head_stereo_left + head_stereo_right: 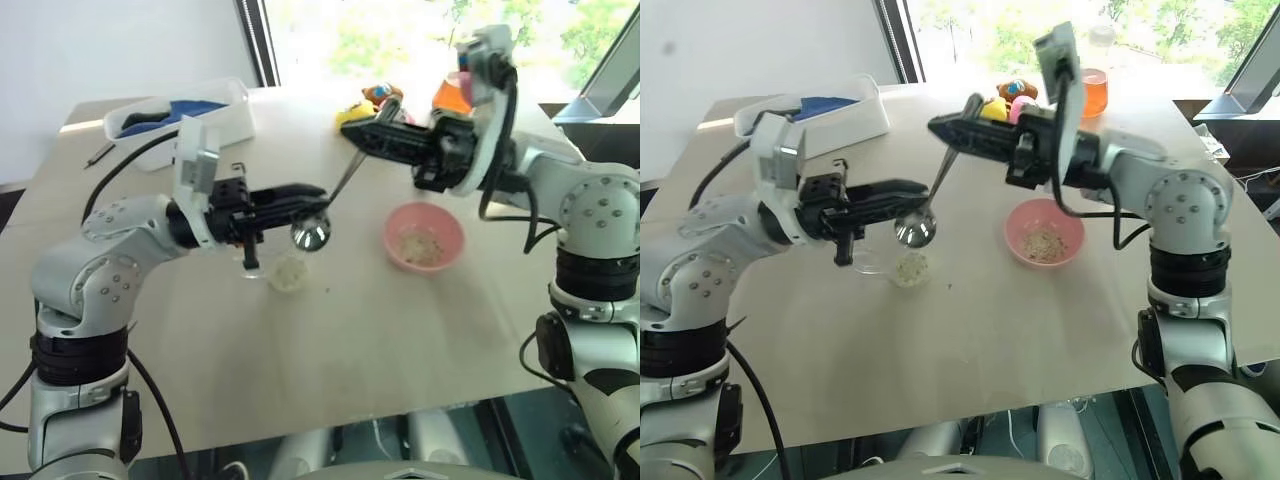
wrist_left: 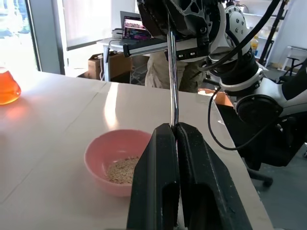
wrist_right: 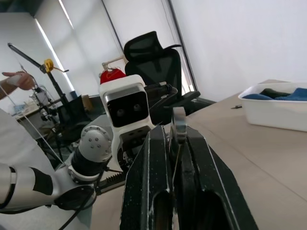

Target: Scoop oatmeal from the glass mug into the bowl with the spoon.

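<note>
My right hand (image 1: pixel 940 126) is clamped on the spoon (image 1: pixel 933 192) handle's top end, and my left hand (image 1: pixel 318 196) pinches the same handle lower, just above its bowl, both held up over the tabletop (image 1: pixel 400 330). Below the spoon sits the glass mug (image 1: pixel 883 262) w/ oatmeal (image 1: pixel 909 268), the pink bowl (image 1: pixel 424 236) w/ some flakes near my right. Further back: white tub (image 1: pixel 845 125), orange flask (image 1: pixel 1093 92), toys (image 1: pixel 1005 100).
</note>
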Robot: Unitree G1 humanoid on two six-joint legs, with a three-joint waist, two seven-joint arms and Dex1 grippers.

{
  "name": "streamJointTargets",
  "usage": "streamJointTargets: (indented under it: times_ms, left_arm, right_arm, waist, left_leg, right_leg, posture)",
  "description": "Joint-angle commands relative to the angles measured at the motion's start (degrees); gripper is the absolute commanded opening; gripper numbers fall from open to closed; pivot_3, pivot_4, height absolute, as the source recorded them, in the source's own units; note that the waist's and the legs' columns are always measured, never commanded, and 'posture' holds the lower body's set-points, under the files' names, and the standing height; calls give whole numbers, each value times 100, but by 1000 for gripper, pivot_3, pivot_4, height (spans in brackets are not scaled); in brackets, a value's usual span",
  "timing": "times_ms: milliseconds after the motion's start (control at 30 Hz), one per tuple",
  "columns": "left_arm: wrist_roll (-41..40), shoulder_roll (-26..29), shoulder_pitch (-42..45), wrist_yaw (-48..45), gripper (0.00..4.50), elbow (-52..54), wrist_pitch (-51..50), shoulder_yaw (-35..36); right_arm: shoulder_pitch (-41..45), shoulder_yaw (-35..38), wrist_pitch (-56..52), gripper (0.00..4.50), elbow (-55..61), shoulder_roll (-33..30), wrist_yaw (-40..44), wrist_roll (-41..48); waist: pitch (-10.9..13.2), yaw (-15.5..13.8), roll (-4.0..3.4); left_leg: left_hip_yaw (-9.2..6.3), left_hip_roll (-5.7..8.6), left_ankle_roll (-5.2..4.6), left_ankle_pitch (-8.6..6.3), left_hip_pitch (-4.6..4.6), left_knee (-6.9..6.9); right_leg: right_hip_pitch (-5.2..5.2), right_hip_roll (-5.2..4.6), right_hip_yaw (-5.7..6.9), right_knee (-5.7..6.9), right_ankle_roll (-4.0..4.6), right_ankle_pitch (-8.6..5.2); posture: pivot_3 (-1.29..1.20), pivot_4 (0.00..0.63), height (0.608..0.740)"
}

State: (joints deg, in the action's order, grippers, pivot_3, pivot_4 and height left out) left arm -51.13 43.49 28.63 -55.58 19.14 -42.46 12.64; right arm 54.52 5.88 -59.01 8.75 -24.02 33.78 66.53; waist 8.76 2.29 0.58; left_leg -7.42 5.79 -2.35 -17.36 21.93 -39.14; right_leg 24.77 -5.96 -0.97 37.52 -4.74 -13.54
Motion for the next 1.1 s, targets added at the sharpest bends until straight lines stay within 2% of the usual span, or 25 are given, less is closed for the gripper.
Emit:
streamJointTargets:
  times_ms: [33, 200, 267, 367, 433, 500, 567, 700, 800, 900, 967, 1067, 1100]
  left_arm:
    - [-145, 116, -47, 327, 1559, 283, 60, 509]
    - [-353, 276, -488, 690, 1559, 655, 18, 1170]
    - [-430, 197, -568, 1176, 1559, 847, 62, 1518]
    - [-1190, 113, -922, 2030, 1559, 1238, -223, 2247]
    - [-908, 72, -1250, 2482, 1559, 1443, -98, 2541]
    - [-966, -178, -1788, 2958, 1559, 1751, -3, 2978]
    - [-1569, -361, -2616, 2922, 1559, 2171, -110, 3358]
    - [-901, -888, -4091, 2840, 1559, 2469, 410, 3723]
    - [-373, -1334, -4904, 2604, 1559, 2376, 879, 3692]
    - [399, -1529, -5515, 2191, 1559, 2205, 1453, 3327]
    - [956, -1609, -5677, 1934, 1559, 1983, 1920, 2905]
    - [1764, -1634, -5437, 1841, 1559, 1524, 2569, 2207]
    - [1991, -1652, -5330, 1859, 2078, 1374, 2768, 2027]
  right_arm:
    - [222, 310, 139, 0, -124, -85, 33, 29]
    - [328, 458, 199, 0, -423, -213, 93, -102]
    - [345, 530, 203, 0, -513, -271, 94, -119]
    - [304, 714, 181, 0, -646, -349, 4, -107]
    - [222, 847, 142, 0, -710, -375, -107, -60]
    - [78, 1014, 85, 0, -756, -416, -265, -19]
    - [-60, 1122, 36, 0, -762, -490, -325, -7]
    - [-233, 1190, 80, 0, -849, -553, -377, -103]
    - [-236, 1182, 120, 0, -882, -522, -377, -133]
    - [-172, 1208, 130, 0, -921, -470, -459, -128]
    - [-148, 1235, 113, 0, -918, -465, -510, -101]
    - [-137, 1256, 89, 0, -892, -497, -551, -72]
    - [-141, 1252, 100, 0, -874, -505, -571, -91]
  waist:
    - [0, -3, 0]
    - [2, 17, -3]
    - [2, 2, -3]
    - [2, -5, -3]
    - [3, -6, -4]
    - [2, -10, -5]
    - [2, 7, -5]
    - [6, -14, -13]
    - [7, -41, -17]
    - [7, -64, -17]
    - [7, -106, -20]
    - [8, -192, -23]
    - [8, -216, -23]
  left_leg:
    - [0, 0, 0, 0, 0, 0]
    - [6, -1, 0, 0, 1, 2]
    - [6, -1, 0, 0, 1, 2]
    - [6, -1, 0, 0, 1, 1]
    - [9, -1, 0, -1, 1, 1]
    - [11, -1, 0, -1, 0, 3]
    - [14, -3, 0, -1, -3, 4]
    - [29, -2, -2, -2, -4, 6]
    - [36, -6, -2, -2, -12, 6]
    - [41, -7, -2, -2, -17, 6]
    - [44, -6, -4, -3, -16, 6]
    - [44, -5, -6, -4, -15, 7]
    - [43, -4, -6, -5, -13, 7]
  right_leg:
    - [0, 0, 0, 0, 0, 0]
    - [6, 0, -9, 0, 0, 0]
    - [6, 0, -9, 2, 0, 0]
    - [5, -3, -10, 2, 0, 0]
    - [5, -4, -12, 0, 0, 0]
    - [5, -2, -13, 3, 0, 0]
    - [4, -3, -18, 2, 0, 0]
    - [6, -4, -31, -2, 1, 0]
    - [4, -7, -38, 10, 2, 0]
    - [1, -6, -43, 10, 3, 0]
    - [1, -6, -45, 8, 3, 0]
    - [0, -6, -43, 6, 4, 1]
    - [0, -5, -40, 5, 4, 1]
  posture:
    - [0, 150, 740]
    - [0, 150, 740]
    - [0, 150, 740]
    - [0, 150, 740]
    - [0, 150, 740]
    - [0, 150, 740]
    - [0, 150, 740]
    - [0, 150, 740]
    - [0, 150, 740]
    - [0, 150, 740]
    - [0, 150, 740]
    - [0, 150, 740]
    - [0, 150, 740]
